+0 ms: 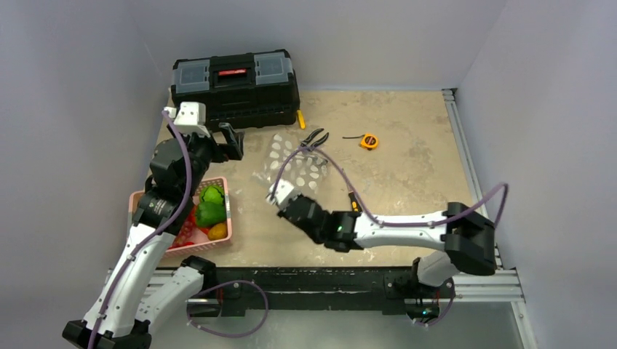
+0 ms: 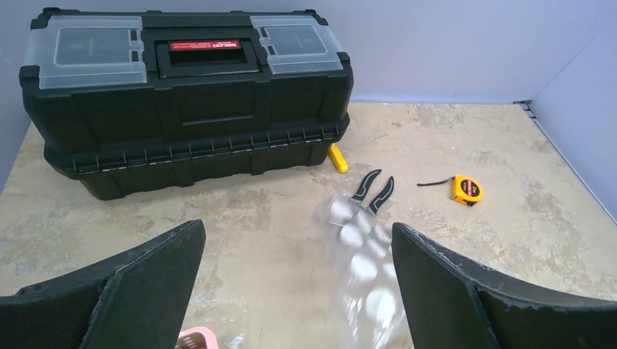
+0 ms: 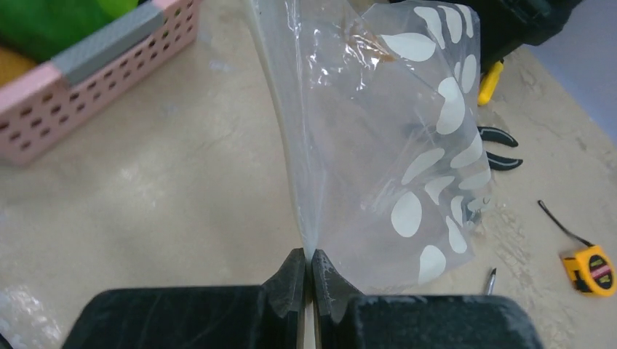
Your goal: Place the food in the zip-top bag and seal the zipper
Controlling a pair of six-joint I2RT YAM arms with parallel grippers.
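Note:
The zip-top bag (image 1: 298, 163), clear with white dots, lies crumpled mid-table. My right gripper (image 3: 309, 258) is shut on its near edge, pinching a whitish translucent strip that looks like the zipper (image 3: 291, 160). The film rises from the jaws, and from above the right gripper (image 1: 276, 190) sits at the bag's near-left corner. The food fills the pink basket (image 1: 224, 190) at left: a green pepper (image 1: 211, 207), an orange-yellow piece (image 1: 217, 232) and red pieces (image 1: 190, 229). My left gripper (image 2: 298, 227) hangs open and empty above the table, left of the bag (image 2: 364, 262).
A black toolbox (image 1: 234, 83) stands at the back left with a yellow-handled tool (image 1: 300, 118) beside it. Black pliers (image 1: 315, 137) and a yellow tape measure (image 1: 369, 141) lie behind the bag. A screwdriver (image 1: 354, 202) lies by the right arm. Grey walls close in on three sides.

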